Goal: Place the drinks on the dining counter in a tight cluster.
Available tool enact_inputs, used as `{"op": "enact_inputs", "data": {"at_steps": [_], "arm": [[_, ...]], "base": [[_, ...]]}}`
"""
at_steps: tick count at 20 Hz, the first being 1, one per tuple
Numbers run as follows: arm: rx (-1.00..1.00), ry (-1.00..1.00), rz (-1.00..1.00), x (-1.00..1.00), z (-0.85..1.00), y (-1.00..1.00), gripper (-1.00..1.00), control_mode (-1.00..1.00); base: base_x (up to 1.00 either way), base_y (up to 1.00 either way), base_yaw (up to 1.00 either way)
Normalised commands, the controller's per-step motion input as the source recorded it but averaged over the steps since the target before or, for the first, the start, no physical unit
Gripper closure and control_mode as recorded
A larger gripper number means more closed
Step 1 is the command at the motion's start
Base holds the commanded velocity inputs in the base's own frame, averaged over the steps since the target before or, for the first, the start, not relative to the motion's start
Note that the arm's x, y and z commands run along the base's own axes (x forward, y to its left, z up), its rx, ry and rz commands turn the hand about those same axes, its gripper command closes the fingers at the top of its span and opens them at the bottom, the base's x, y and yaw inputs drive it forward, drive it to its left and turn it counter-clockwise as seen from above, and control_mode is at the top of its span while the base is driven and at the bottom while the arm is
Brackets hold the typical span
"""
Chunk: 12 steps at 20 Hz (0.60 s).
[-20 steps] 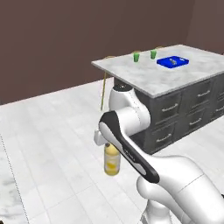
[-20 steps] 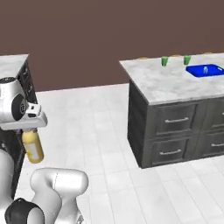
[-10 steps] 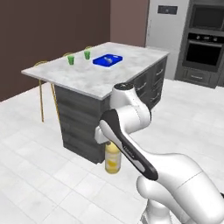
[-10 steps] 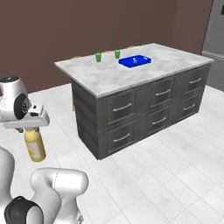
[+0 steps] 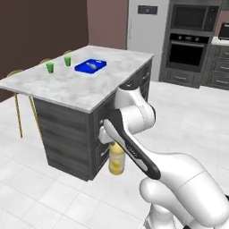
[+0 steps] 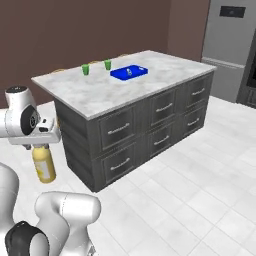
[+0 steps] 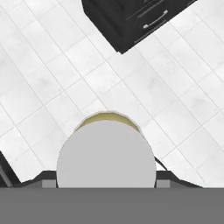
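My gripper (image 5: 113,142) is shut on the neck of the tall yellow juice bottle (image 5: 116,162), which hangs upright above the white tiled floor. From the right base view the same gripper (image 6: 42,145) holds the bottle (image 6: 44,166) at the far left. In the hand view the bottle's grey cap (image 7: 106,154) sits between the finger tips of the gripper (image 7: 106,183), a yellow rim showing behind it. The dining counter (image 5: 85,91) is a marble-topped island with an overhang and tan stools (image 5: 19,105); it stands just left of and beyond the bottle, its top higher than the bottle.
Two small green cups (image 5: 50,67) and a blue tray (image 5: 91,65) sit on the far part of the island top (image 6: 165,65). Dark drawer fronts (image 6: 150,120) face the open floor. A fridge and wall ovens (image 5: 187,42) stand behind.
The whole picture has shifted as the base turns, so the island now sits closer and more central. The bottle stays in the gripper, held the same way.
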Motion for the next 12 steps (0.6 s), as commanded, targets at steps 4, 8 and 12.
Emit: {"op": "enact_inputs", "data": {"at_steps": [4, 8, 12], "arm": [[0.00, 0.00, 0.00, 0.00, 0.00, 0.00, 1.00, 1.00], [0.00, 0.00, 0.00, 0.00, 0.00, 0.00, 1.00, 1.00], [0.00, 0.00, 0.00, 0.00, 0.00, 0.00, 1.00, 1.00]], "base": [[0.75, 0.30, -0.15], [0.70, 0.45, -0.16], [0.68, 0.46, -0.20]]}}
